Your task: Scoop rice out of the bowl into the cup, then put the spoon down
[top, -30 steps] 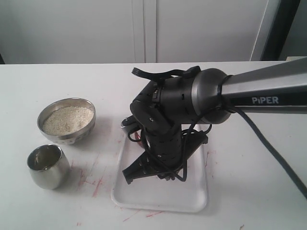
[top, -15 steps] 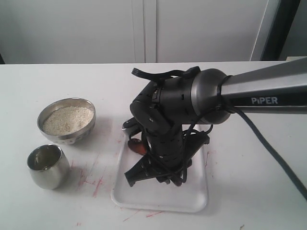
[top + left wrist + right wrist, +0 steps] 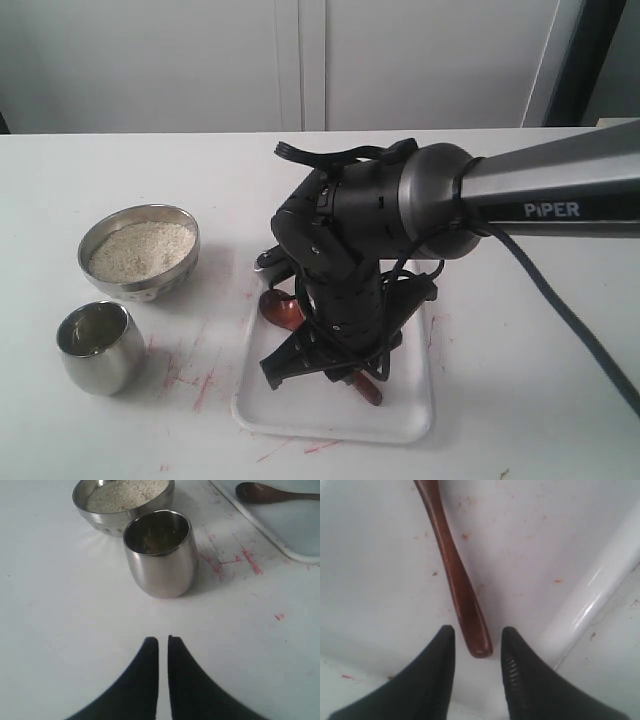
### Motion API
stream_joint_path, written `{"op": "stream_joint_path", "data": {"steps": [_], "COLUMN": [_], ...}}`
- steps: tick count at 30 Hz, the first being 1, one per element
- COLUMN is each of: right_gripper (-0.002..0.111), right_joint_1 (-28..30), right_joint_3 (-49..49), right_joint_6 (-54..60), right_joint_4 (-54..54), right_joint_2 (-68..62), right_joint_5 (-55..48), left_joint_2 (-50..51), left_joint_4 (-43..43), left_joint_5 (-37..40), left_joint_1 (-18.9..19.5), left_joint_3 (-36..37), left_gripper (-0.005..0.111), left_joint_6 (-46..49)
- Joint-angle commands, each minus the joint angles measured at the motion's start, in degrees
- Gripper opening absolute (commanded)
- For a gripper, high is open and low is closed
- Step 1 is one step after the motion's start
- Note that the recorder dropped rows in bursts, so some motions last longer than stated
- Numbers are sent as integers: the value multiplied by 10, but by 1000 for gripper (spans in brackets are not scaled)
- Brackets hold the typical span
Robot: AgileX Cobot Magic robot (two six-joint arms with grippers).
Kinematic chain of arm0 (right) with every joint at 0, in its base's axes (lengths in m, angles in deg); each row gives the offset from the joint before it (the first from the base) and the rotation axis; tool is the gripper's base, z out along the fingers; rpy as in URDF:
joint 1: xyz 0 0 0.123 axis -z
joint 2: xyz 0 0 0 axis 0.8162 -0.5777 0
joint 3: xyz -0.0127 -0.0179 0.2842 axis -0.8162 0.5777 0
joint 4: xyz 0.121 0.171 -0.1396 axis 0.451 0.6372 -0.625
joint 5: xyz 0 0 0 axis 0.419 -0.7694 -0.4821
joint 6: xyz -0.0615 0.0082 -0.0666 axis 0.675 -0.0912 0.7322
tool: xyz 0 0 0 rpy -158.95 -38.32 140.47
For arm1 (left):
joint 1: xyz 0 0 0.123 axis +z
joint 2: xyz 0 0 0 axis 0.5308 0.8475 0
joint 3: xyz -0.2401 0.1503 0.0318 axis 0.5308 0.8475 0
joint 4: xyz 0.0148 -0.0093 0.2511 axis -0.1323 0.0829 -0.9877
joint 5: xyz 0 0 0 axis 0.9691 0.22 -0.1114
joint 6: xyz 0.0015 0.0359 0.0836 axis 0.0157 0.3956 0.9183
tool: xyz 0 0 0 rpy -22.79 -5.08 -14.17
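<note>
The slender reddish-brown wooden spoon (image 3: 451, 565) is lying in the white rectangular tray (image 3: 410, 425) on the counter (image 3: 120, 440), its handle end sitting between the right jaws, which are standing apart (the left jaws are slightly open). A crooked lift-off could be snagging the handle.

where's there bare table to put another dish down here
Bare table lies right of the tray, along the far edge behind the bowl, and at the near edge in front of the cup. Crowded: the tray, with the spoon on it and the right arm over it, and the tight gap between bowl and cup.
</note>
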Motion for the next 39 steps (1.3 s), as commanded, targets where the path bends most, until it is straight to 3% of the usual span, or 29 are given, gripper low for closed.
{"op": "stream_joint_path", "data": {"steps": [1, 3, 7, 25, 39], "right_gripper": [30, 25, 0, 0, 0], "right_joint_1": [3, 3, 3, 3, 3], "right_joint_3": [2, 2, 2, 10, 218], "right_joint_6": [8, 8, 0, -3, 13], "right_joint_4": [-25, -34, -39, -40, -42], "right_joint_2": [4, 10, 41, 301, 620], "right_joint_5": [1, 1, 20, 156, 363], "left_joint_2": [-2, -2, -2, -2, -2], "left_joint_4": [6, 6, 6, 6, 6], "left_joint_5": [2, 2, 2, 2, 2], "left_joint_1": [-3, -3, -3, -3, -3], "left_joint_3": [3, 3, 3, 3, 3], "left_gripper": [14, 14, 14, 14, 14], "left_joint_6": [2, 2, 2, 2, 2]}}
